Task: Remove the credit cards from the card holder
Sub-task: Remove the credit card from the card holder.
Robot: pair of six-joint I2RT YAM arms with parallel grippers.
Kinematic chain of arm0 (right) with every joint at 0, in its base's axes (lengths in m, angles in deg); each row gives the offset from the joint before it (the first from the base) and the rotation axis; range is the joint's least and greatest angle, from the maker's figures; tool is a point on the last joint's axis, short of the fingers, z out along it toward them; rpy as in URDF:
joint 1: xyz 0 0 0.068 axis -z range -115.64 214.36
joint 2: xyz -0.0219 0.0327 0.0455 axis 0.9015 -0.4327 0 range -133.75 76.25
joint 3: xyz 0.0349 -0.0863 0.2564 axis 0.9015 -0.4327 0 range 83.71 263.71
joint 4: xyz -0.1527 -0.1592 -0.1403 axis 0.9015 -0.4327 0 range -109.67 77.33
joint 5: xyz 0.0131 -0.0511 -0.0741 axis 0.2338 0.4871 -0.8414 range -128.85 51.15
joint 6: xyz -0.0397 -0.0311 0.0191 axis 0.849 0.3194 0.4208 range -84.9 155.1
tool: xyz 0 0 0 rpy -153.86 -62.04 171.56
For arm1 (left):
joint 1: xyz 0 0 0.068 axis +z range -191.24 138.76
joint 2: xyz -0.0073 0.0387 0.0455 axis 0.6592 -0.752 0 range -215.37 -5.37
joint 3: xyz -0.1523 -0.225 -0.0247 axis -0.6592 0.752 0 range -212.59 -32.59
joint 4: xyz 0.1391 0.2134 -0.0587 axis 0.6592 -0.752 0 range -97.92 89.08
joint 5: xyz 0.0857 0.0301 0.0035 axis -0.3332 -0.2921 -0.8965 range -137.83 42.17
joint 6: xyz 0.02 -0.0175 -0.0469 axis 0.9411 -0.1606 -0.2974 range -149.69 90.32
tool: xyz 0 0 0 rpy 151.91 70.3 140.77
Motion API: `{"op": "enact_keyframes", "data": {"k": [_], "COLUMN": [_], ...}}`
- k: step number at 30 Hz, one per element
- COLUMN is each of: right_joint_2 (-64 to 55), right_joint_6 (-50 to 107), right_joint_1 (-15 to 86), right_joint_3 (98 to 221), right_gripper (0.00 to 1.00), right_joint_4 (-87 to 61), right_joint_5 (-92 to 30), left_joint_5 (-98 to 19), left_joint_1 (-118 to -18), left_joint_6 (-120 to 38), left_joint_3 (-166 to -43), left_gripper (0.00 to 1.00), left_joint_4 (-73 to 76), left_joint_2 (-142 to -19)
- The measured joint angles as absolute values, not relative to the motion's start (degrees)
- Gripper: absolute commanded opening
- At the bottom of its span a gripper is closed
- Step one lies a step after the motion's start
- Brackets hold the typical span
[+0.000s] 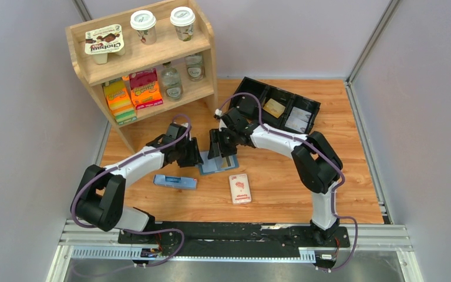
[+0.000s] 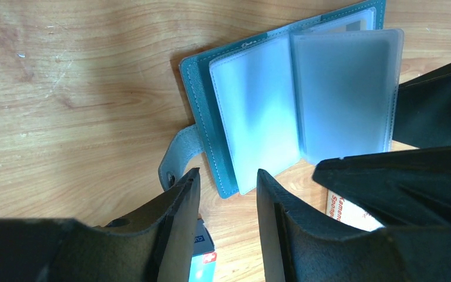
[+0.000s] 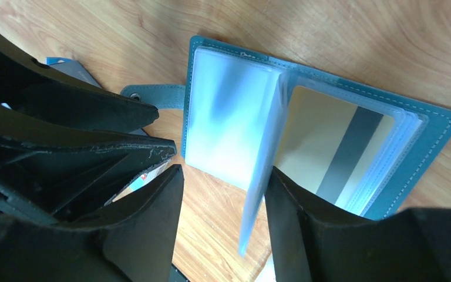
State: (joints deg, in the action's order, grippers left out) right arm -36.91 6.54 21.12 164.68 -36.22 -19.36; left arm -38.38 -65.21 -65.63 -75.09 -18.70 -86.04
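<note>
Card holder (image 1: pixel 218 164) lying open on the table (image 1: pixel 282 197), near its middle, between the two arms, clear sleeves fanned upward. Tucked in a sleeve on one panel, seen from the right wrist, a tan-gold card (image 3: pixel 323 132) with a grey stripe. Left fingers (image 2: pixel 226 176) hovering partly open above the holder's corner beside its strap, gripping nothing. Right fingers (image 3: pixel 223 176) likewise partly open, straddling one upright clear sleeve, its edge close to one finger; not pinched, contact impossible to tell. Near the holder, a narrow blue box (image 1: pixel 175 181) and a white pack (image 1: pixel 240 188). Farther back, a black tray (image 1: pixel 252 88).
</note>
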Motion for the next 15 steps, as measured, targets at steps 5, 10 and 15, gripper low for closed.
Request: {"op": "enact_keyframes", "data": {"k": [5, 10, 15], "right_joint_2": [-35.7, -36.0, -37.4], "right_joint_6": [4.2, 2.4, 2.6], "right_joint_1": [22.9, 23.4, 23.2], "right_joint_3": [162.0, 161.6, 161.6], "right_gripper": [0.51, 0.52, 0.52], "right_joint_4": [-31.5, -27.0, -26.6], "right_joint_5": [-14.5, -9.4, -8.0], "left_joint_5": [-39.0, -40.1, -40.9], "left_joint_1": [-65.1, -65.1, -65.1], "left_joint_6": [-65.7, -66.1, -66.7], "left_joint_3": [-74.7, -74.1, -73.8], "left_gripper": [0.48, 0.48, 0.48], "left_joint_4": [-18.8, -19.0, -18.9], "left_joint_2": [-84.4, -80.5, -78.3]}}
